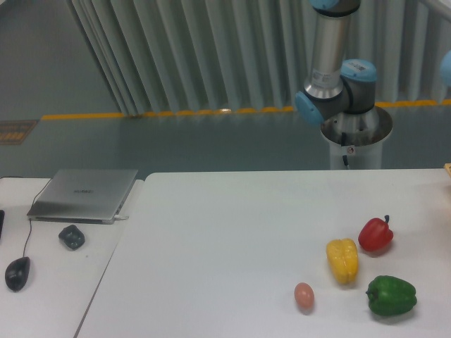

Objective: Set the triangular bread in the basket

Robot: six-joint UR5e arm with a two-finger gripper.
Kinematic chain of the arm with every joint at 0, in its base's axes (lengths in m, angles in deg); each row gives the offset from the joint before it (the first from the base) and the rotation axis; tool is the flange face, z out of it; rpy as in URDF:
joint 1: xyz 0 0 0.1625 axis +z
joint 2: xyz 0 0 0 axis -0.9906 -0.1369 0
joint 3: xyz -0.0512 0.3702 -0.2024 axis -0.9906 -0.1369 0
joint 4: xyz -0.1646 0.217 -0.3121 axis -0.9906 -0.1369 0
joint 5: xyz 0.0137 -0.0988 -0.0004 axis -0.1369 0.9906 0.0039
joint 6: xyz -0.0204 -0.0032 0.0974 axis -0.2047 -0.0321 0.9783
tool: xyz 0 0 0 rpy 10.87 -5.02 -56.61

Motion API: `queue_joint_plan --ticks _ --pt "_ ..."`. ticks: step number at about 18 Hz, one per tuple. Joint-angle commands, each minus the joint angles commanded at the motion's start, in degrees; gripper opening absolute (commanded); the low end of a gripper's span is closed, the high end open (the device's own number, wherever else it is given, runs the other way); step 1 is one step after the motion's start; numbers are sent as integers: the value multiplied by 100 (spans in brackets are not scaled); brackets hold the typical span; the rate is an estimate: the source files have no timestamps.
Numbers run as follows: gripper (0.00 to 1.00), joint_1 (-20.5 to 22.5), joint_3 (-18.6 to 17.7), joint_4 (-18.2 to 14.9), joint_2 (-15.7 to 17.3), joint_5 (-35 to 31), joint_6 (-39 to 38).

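The triangular bread is out of view; it does not show anywhere on the white table. My gripper is also out of the frame, past the right edge. Only the arm's base column and a blue joint [337, 98] show at the back right. A small tan corner [447, 167] pokes in at the right edge; I cannot tell if it is the basket.
On the right part of the table [232, 232] lie a red bell pepper [375, 234], a yellow bell pepper [342, 260], a green bell pepper [391, 296] and a small pinkish egg [304, 295]. A laptop [84, 193], a dark object [71, 236] and a mouse [17, 272] sit on the left desk.
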Motion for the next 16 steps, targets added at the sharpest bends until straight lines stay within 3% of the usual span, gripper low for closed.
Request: queue_joint_plan --ticks 3,4,5,6,7,12,16 --pt "1 159 0 0 -35 123 115" --pt "14 185 0 0 -44 167 116" --pt "30 220 -9 -9 -44 237 116" --pt "83 238 -26 0 -44 334 124" --pt "100 238 -79 26 -35 404 124" --pt "100 282 -272 26 78 387 81" --pt "100 -51 -229 -157 272 431 37"
